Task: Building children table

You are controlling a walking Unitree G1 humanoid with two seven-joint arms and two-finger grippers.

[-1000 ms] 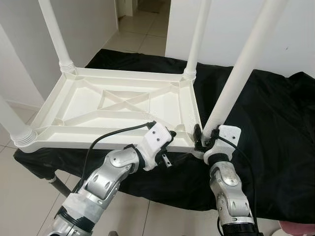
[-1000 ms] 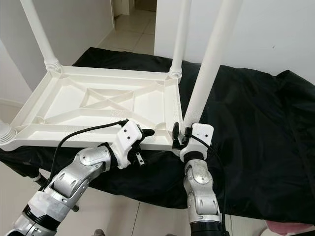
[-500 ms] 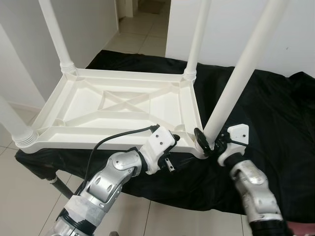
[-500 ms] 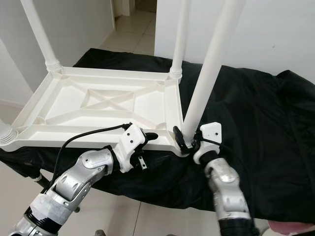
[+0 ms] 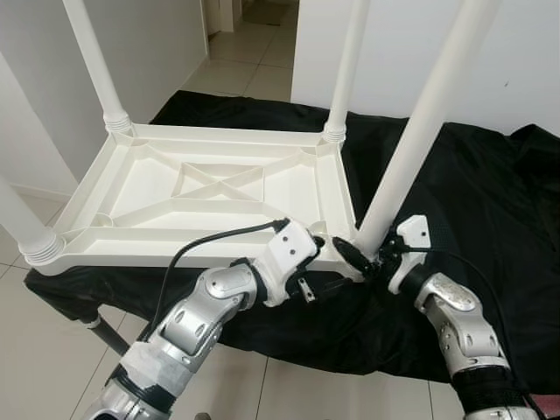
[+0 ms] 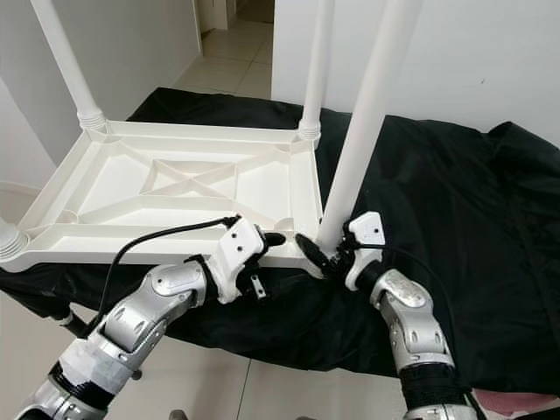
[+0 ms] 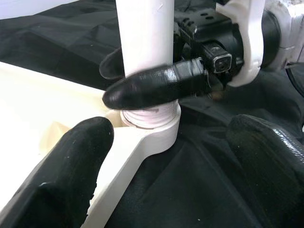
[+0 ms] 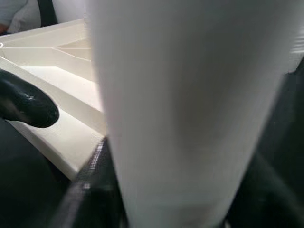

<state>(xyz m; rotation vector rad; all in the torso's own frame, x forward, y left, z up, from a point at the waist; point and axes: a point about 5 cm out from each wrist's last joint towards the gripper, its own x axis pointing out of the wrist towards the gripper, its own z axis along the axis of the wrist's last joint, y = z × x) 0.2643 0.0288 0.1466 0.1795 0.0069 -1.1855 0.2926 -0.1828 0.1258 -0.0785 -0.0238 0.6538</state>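
Note:
A white plastic children's table (image 5: 201, 188) lies upside down on a black cloth (image 5: 472, 192), its legs pointing up. The near right leg (image 5: 411, 149) stands in the corner socket (image 7: 152, 128), tilted slightly to the right. My right gripper (image 5: 360, 255) is shut on this leg just above the socket, and one finger (image 7: 156, 88) crosses in front of it. My left gripper (image 5: 322, 254) is open at the same corner. One finger (image 7: 71, 175) lies over the table's rim and the other finger (image 7: 270, 161) over the cloth.
Three other legs (image 5: 96, 61) rise from the far and near left corners. White walls stand close at left and behind, with a tiled doorway (image 5: 254, 35) beyond. A metal support bar (image 5: 105, 332) shows under the cloth at lower left.
My right forearm has swung out to the right while its gripper stays on the leg's base, turning around it. My left gripper has moved right, closer to the corner socket.

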